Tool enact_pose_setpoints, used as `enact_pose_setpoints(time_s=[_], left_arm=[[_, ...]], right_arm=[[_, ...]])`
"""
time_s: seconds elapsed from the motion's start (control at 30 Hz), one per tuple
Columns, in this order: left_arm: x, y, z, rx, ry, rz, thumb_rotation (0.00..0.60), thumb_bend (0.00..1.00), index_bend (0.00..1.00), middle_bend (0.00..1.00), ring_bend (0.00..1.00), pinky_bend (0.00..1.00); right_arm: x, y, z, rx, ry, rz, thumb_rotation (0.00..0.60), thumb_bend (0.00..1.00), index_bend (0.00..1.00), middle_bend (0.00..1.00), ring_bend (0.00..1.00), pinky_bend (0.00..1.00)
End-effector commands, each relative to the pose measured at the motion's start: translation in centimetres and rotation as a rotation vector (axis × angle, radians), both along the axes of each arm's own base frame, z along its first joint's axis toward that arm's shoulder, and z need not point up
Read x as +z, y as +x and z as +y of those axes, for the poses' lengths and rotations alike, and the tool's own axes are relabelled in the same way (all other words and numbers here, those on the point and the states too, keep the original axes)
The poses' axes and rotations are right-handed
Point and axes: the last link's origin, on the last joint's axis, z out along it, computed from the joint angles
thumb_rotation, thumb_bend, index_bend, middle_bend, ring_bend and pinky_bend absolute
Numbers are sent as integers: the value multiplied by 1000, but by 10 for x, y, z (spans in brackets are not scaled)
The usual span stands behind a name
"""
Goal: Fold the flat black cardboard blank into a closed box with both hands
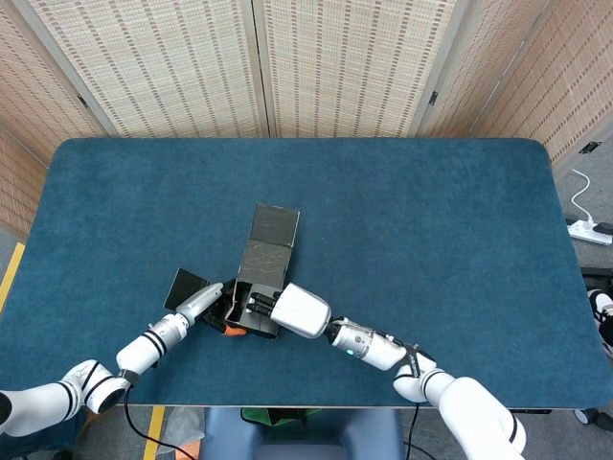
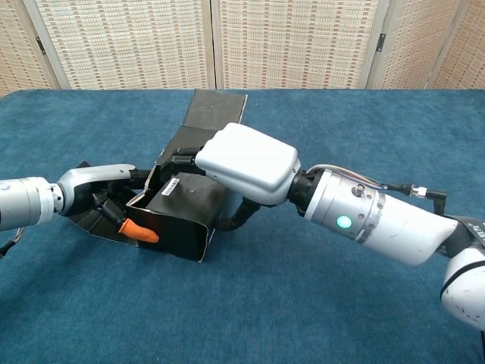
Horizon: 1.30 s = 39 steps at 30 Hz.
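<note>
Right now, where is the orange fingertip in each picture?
Head view: the orange fingertip is low and left of centre, beside the black box.
Chest view: orange fingertip at lower left, against the box's front wall.
Shared landmark: the right hand on the box.

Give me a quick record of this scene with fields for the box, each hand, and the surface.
box: black cardboard box, partly folded, near end open, flaps spread out on both sides
left hand: left hand at the box's open left end, orange fingertip against it
right hand: right hand resting on top of the box, fingers curled over its edge
surface: blue table
background: woven screens
</note>
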Motion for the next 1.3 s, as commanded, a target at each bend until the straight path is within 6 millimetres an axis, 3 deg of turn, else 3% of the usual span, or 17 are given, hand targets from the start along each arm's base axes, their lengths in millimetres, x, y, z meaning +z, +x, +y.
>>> enact_pose_setpoints(time_s=[0.03,0.4,0.97,1.17,1.3], left_arm=[[0,0,0,-3,1,5,600,184,163,195,588,722],[0,0,-3,-15,2,18,600,183,132,178,585,719],[1,-1,-8,-56,9,41,600,186,30,119,565,703],[-1,-1,-7,-50,18,40,600,184,87,148,565,704],[-2,-2,-6,-42,29,43,600,183,199,220,566,704]], right_arm=[[0,1,-2,-1,5,11,600,107,348,369,765,1000],[5,4,-7,25,-7,44,600,153,420,420,776,1000],[4,3,-3,34,-2,49,600,153,422,423,776,1000],[4,3,-4,32,-3,57,600,153,422,423,776,1000],[5,4,-4,32,-5,52,600,154,422,422,776,1000]])
